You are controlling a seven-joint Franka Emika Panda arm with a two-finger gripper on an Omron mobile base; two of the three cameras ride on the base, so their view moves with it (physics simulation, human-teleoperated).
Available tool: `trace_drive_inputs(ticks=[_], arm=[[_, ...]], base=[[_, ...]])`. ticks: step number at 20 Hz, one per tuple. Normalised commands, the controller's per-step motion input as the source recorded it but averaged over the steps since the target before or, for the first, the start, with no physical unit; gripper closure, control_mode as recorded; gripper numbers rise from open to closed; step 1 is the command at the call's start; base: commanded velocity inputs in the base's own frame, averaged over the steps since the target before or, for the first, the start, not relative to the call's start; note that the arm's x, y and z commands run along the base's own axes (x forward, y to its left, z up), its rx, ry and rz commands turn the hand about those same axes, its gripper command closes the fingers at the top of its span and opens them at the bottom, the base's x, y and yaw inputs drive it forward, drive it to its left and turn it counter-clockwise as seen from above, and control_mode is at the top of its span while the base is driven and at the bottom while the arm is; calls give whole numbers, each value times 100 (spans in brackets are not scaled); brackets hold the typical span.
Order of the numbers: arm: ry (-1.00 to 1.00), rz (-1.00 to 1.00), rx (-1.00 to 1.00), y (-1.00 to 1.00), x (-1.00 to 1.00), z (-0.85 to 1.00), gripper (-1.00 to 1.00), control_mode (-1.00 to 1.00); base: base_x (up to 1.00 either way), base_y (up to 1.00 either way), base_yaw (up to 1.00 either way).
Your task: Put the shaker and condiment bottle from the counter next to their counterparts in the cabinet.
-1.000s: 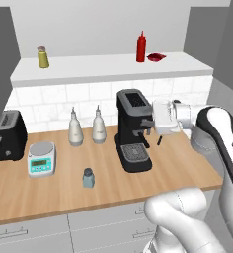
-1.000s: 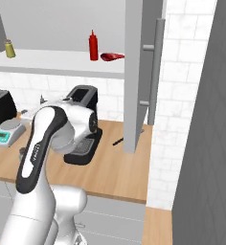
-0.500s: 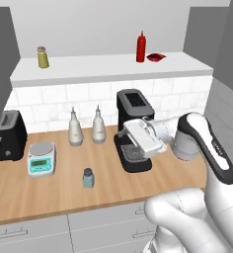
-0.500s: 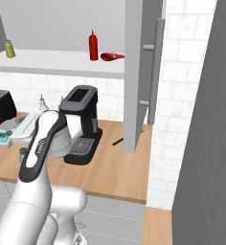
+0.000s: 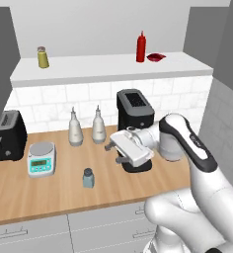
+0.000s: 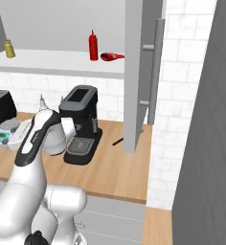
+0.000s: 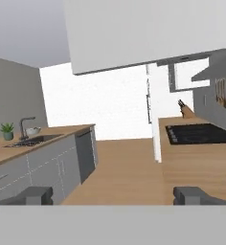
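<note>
Condiment bottle (image 5: 140, 47) already on cabinet (image 5: 108, 69) shelf, upper right, beside red item (image 5: 155, 57). Shaker (image 5: 88, 178) on tabletop (image 5: 49, 192), lower left. Tool (image 5: 113, 152) empty, jaws wide, mid-frame. Next: descend over shaker, grasp.

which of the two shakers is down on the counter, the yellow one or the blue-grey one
The pale blue-grey shaker with the darker cap stands on the wooden counter, to the right of the scale. The olive-yellow shaker sits up on the white cabinet shelf.

Red condiment bottle (image 5: 140, 47), blue-grey shaker (image 5: 88, 178), light-brown counter (image 5: 49, 192), white-tiled wall (image 5: 54, 101).
</note>
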Motion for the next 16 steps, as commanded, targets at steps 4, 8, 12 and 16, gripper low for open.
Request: trace_drive_inputs(ticks=[4,8,12,16], arm=[[6,12,-20,33,0,-49,-100,-100],[0,12,-2,38,0,-26,-100,-100],[0,14,-17,14,0,-63,-100,-100],[0,3,-12,0,0,-27,-100,-100]], base=[[0,0,0],[0,0,0],[0,0,0],[0,0,0]])
